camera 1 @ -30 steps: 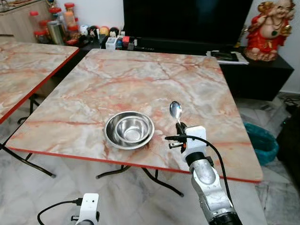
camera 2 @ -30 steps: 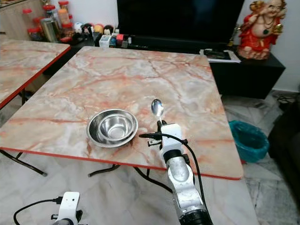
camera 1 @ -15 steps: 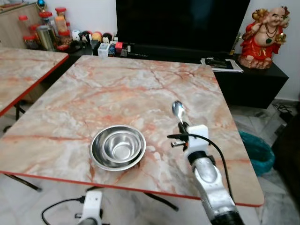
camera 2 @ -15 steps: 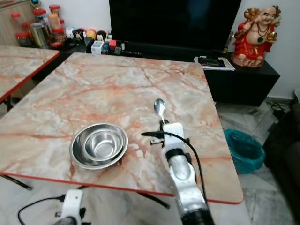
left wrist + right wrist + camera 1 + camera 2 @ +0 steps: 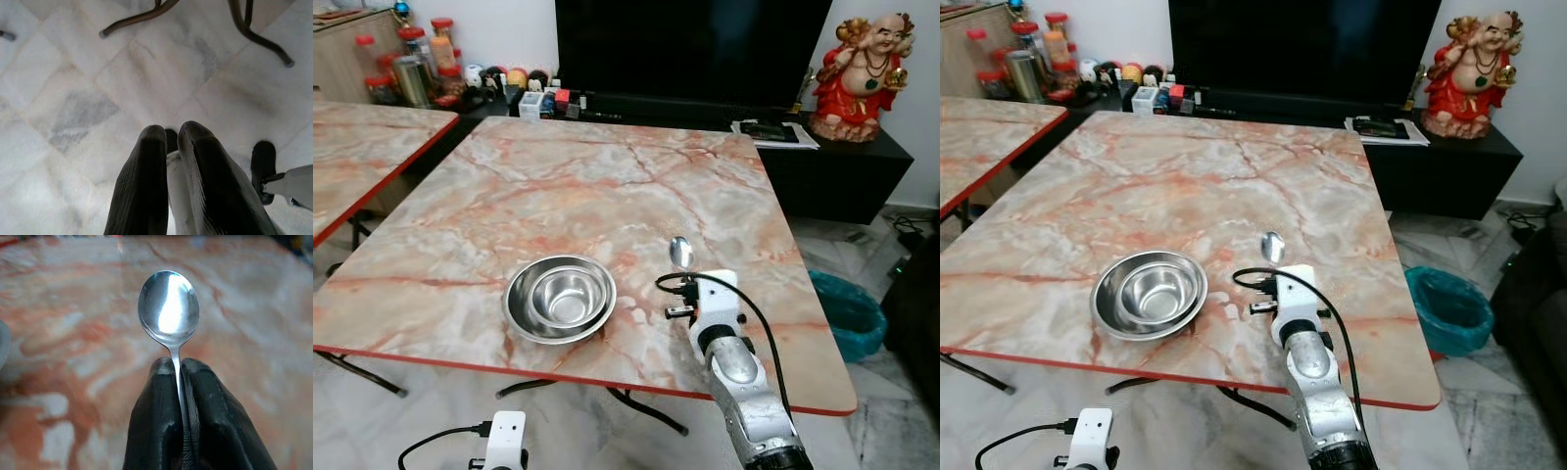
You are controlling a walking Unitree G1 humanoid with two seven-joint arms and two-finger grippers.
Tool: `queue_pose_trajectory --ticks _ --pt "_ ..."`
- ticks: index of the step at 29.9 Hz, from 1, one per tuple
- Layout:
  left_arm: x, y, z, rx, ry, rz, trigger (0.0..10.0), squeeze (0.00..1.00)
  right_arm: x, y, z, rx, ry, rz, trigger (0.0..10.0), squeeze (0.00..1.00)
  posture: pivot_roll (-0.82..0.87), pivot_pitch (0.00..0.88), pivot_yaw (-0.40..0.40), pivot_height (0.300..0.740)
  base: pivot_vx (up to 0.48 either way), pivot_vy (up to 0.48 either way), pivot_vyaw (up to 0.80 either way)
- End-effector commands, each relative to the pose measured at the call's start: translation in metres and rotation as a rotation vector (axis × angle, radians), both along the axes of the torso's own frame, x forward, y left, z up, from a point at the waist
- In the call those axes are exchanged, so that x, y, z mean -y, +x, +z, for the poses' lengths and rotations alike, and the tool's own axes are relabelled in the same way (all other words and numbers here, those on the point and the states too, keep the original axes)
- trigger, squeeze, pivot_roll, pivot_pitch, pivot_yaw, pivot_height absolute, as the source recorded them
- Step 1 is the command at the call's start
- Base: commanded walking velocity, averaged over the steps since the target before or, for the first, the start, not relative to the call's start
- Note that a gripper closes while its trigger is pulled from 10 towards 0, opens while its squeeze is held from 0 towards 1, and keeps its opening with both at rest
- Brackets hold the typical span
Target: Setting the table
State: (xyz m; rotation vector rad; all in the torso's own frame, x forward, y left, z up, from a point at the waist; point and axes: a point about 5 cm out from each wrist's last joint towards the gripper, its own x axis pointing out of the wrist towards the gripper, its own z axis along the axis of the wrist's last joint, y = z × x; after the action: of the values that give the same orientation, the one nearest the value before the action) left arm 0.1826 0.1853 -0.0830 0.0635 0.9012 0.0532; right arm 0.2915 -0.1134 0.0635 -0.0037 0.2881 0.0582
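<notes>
One spoon (image 5: 168, 303) was clamped by its thin handle in the right gripper (image 5: 178, 377), just right of the steel bowl (image 5: 560, 298) above the table (image 5: 558, 186). Likely light, rigid and slippery; grip mid-handle. Left gripper (image 5: 171, 142) hung idle, fingers together.

A home living and dining room is shown. A large TV (image 5: 690, 49) is set on a low black cabinet (image 5: 842, 162) at 12 o'clock, with a red statue (image 5: 857, 69) at 1 o'clock, jars (image 5: 411, 59) at 10 o'clock, and marble-patterned tables (image 5: 558, 186) on a tiled floor (image 5: 73, 112).
</notes>
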Motion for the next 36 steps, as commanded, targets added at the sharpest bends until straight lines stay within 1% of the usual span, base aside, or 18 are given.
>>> queue_pose_trajectory --ticks 1,3,4,6,9,12,15,20,25,29,36 --pt "0.002 0.0 0.0 -0.006 0.01 -0.03 10.0 0.0 0.005 0.0 0.002 -0.016 0.025 -0.043 10.0 0.0 -0.07 0.0 -0.033 0.736 0.0 0.0 0.0" --pt "0.002 0.001 0.0 -0.006 0.011 -0.031 10.0 0.0 0.004 0.0 0.001 -0.03 0.034 -0.05 10.0 0.0 -0.08 0.0 -0.036 0.736 0.0 0.0 0.0" --pt "0.002 0.003 0.001 -0.003 0.015 -0.034 10.0 0.0 -0.003 0.002 -0.001 -0.065 0.063 -0.061 10.0 0.0 -0.08 0.0 -0.037 0.736 0.0 0.0 0.0" --pt "0.002 0.004 0.001 -0.002 0.018 -0.035 10.0 0.0 -0.008 0.004 -0.002 -0.084 0.088 -0.06 10.0 0.0 -0.07 0.0 -0.043 0.736 0.0 0.0 0.0" --pt "0.0 0.004 0.002 0.001 0.023 -0.025 10.0 0.0 -0.015 0.006 0.0 -0.106 0.089 -0.051 10.0 0.0 -0.07 0.0 -0.049 0.736 0.0 0.0 0.0" --pt "-0.001 0.003 0.001 -0.001 0.024 -0.015 10.0 0.0 -0.018 0.007 0.003 -0.111 0.085 -0.043 10.0 0.0 -0.07 0.0 -0.052 0.736 0.0 0.0 0.0" --pt "0.0 0.001 0.001 -0.004 0.023 -0.012 10.0 0.0 -0.017 0.008 0.004 -0.111 0.065 -0.037 10.0 0.0 -0.07 0.0 -0.053 0.736 0.0 0.0 0.0" --pt "-0.001 0.0 0.0 -0.009 0.022 -0.009 10.0 0.0 -0.007 0.007 -0.001 -0.128 0.054 -0.074 10.0 0.0 -0.07 0.0 -0.046 0.736 0.0 0.0 0.0" --pt "-0.002 0.001 0.0 -0.009 0.026 -0.012 10.0 0.0 -0.001 0.004 -0.007 -0.152 0.044 -0.102 10.0 0.0 -0.07 0.0 -0.04 0.736 0.0 0.0 0.0" --pt "-0.005 0.002 0.001 -0.007 0.032 -0.013 10.0 0.0 0.001 0.002 -0.011 -0.168 0.031 -0.117 10.0 0.0 -0.07 0.0 -0.04 0.736 0.0 0.0 0.0" --pt "-0.005 0.002 0.002 -0.004 0.034 -0.015 10.0 0.0 0.001 0.001 -0.012 -0.174 0.027 -0.123 10.0 0.0 -0.06 0.0 -0.041 0.736 0.0 0.0 0.0"
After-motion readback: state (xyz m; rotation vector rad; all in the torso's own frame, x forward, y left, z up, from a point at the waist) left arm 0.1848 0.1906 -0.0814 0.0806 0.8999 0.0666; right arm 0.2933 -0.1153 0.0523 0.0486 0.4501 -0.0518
